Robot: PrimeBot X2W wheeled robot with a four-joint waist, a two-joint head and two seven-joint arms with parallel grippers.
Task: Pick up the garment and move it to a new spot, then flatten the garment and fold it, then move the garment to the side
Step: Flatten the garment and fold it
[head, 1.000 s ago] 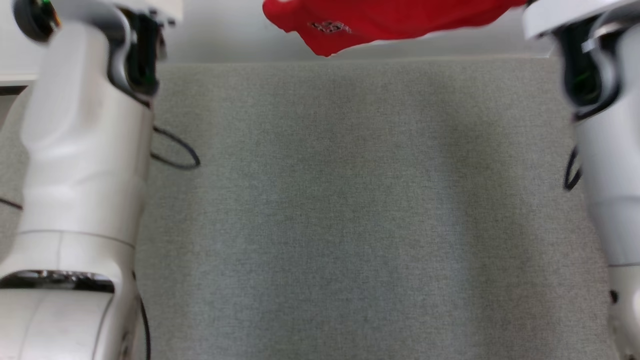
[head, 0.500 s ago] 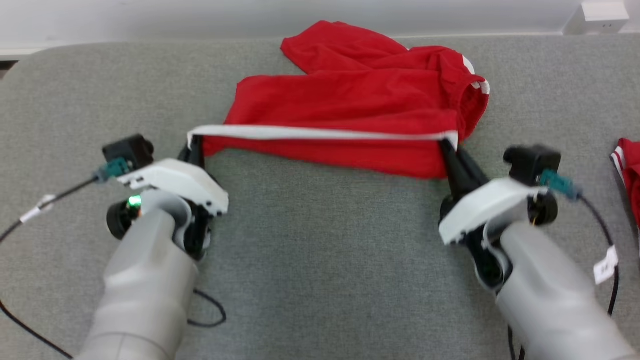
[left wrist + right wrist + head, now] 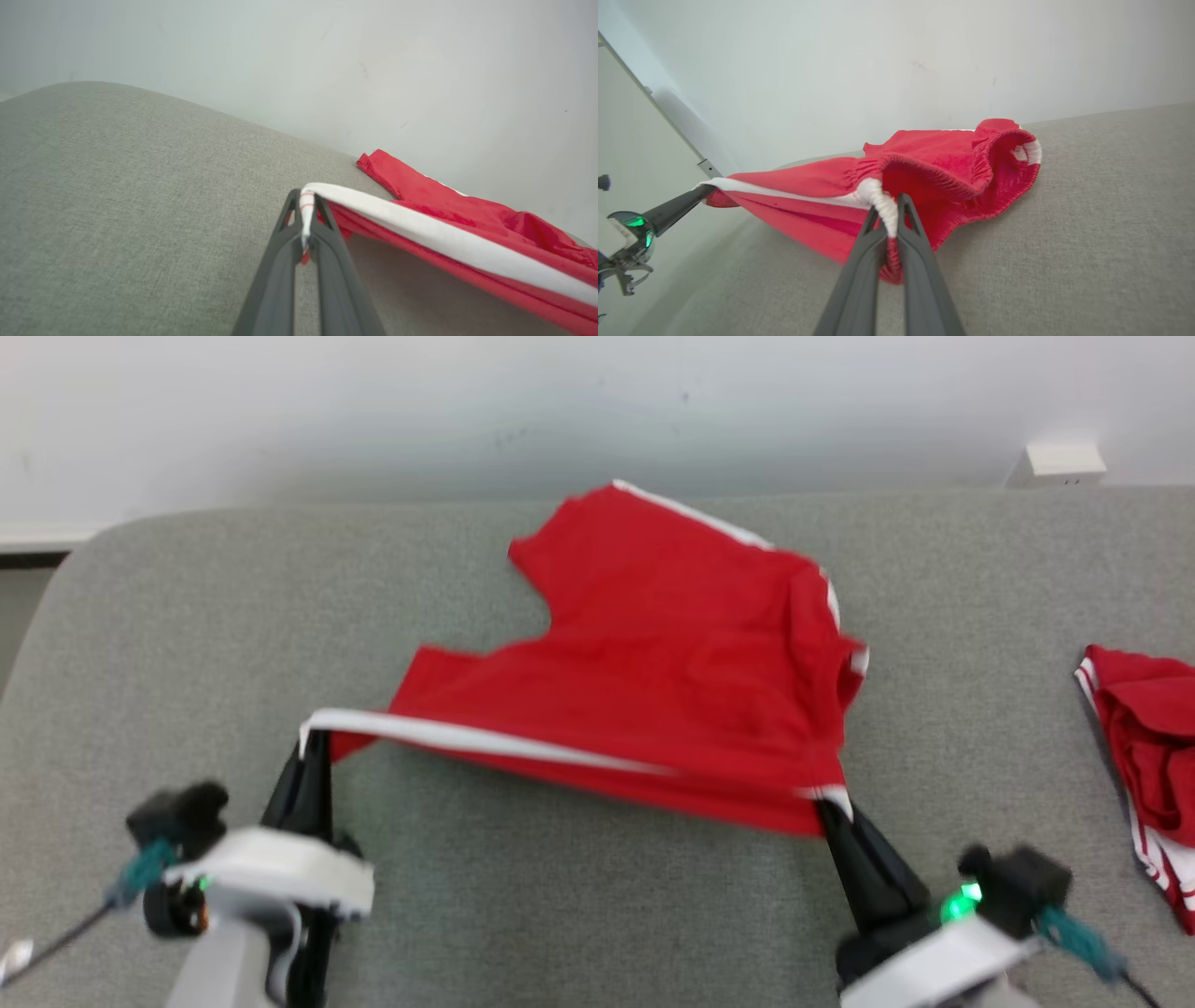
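Garment [image 3: 653,681] flatter than before

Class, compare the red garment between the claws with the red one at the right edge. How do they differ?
The held garment is pinched by the left claw and right claw; the edge garment lies untouched. The held garment is stretched; the edge garment is bunched. Both are red with white trim.

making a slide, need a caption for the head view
Left gripper and right gripper hold the red garment taut by its white stripe over a grey surface.
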